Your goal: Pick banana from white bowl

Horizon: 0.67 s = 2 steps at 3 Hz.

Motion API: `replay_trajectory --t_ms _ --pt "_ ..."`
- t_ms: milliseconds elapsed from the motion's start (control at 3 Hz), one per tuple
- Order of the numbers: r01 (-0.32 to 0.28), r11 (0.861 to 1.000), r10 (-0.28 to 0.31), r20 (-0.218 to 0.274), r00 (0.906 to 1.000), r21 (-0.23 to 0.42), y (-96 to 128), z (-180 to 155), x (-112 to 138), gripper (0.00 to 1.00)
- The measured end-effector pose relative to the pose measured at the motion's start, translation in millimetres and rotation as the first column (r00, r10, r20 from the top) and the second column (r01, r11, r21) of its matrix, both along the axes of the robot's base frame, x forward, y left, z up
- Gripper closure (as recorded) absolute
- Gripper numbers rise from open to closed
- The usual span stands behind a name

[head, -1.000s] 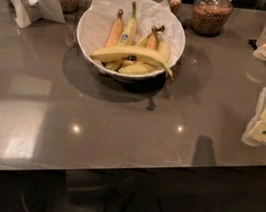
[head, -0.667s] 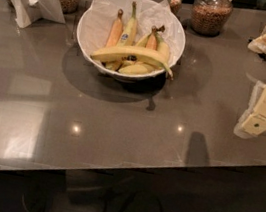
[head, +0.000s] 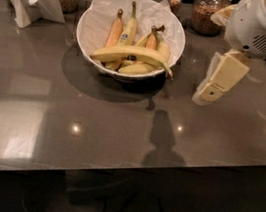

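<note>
Your cream-coloured, block-shaped end effector (head: pixel 205 94) has just swung in from the right edge of the glossy grey table (head: pixel 92 137) and now hangs over the right-hand part of the surface, near the rim of the wide, shallow white bowl lined with crinkled white paper (head: pixel 81 27), but apart from it. The bowl sits close to the far edge, roughly at its middle, and has not shifted. You cannot tell from this view whether the end effector is set wide or narrow; it has taken hold of none of the fruit. Your target, the long, gently curved pale yellow banana with the dark-tipped stem (head: pixel 131 53), lies across the side of the bowl facing the near edge, on top of the smaller fruit, its stem pointing toward the right edge. Behind it, the slim banana with the blue sticker (head: pixel 129 30) and the orange-tinted banana (head: pixel 115 30) lie lengthwise toward the far edge. The sideways move suggests the approach is well under way but the reach is unfinished: you probably need to carry on toward the left, over the rim, then come down on the long banana's middle. Watch the rim and the paper as you cross.
</note>
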<state>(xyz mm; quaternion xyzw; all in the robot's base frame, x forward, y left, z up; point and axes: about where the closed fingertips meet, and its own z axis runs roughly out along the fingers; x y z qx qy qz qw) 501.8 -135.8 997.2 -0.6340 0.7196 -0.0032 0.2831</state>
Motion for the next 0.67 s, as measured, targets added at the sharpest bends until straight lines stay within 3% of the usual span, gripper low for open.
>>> replay_trajectory --t_ms 667 --pt "-0.097 0.993 0.093 0.078 0.9927 0.061 64 3 61 0.0"
